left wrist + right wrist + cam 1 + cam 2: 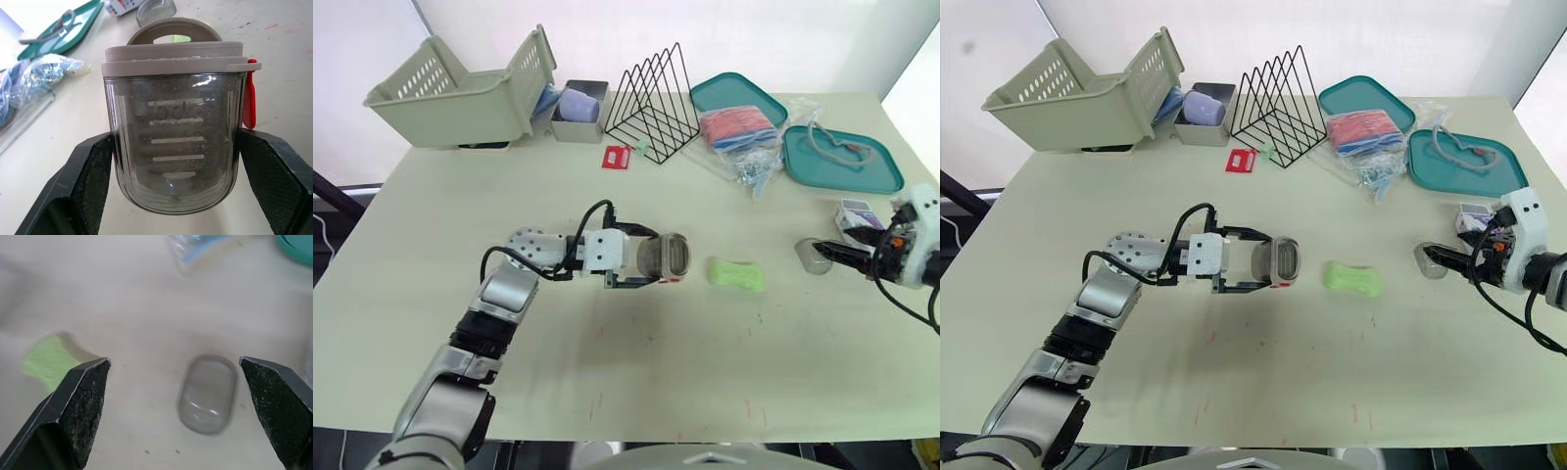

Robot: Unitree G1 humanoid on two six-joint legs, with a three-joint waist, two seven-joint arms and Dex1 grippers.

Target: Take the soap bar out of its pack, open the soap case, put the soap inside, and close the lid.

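Black, grainy-textured fingers (93, 186) of the left gripper (644, 258) are clamped on the two sides of the soap case (173, 161), a rounded tub of clear, scuffed plastic held on its side just above the pale surface (607, 372). A matte grey-beige lid (173, 56) sits shut on the case, topped by an arched handle with a slot, and a small red tab (249, 98) hangs at the rim. Raised lettering runs across the clear wall above three short embossed bars; it is too faint to read surely.

Just beyond the case's lid end lies the soap bar (736, 274), unwrapped, bright green and waisted like a peanut, flat on the surface.

Farther from the case, past the soap, the right gripper (173, 361) has its fingers (83, 406) spread wide and grips nothing. A clear oval plastic shell (208, 394), smooth and glossy, lies on the surface in the gap between them. Neither finger touches it.

Behind the case, well apart from it, stands a black wire rack (656, 103).
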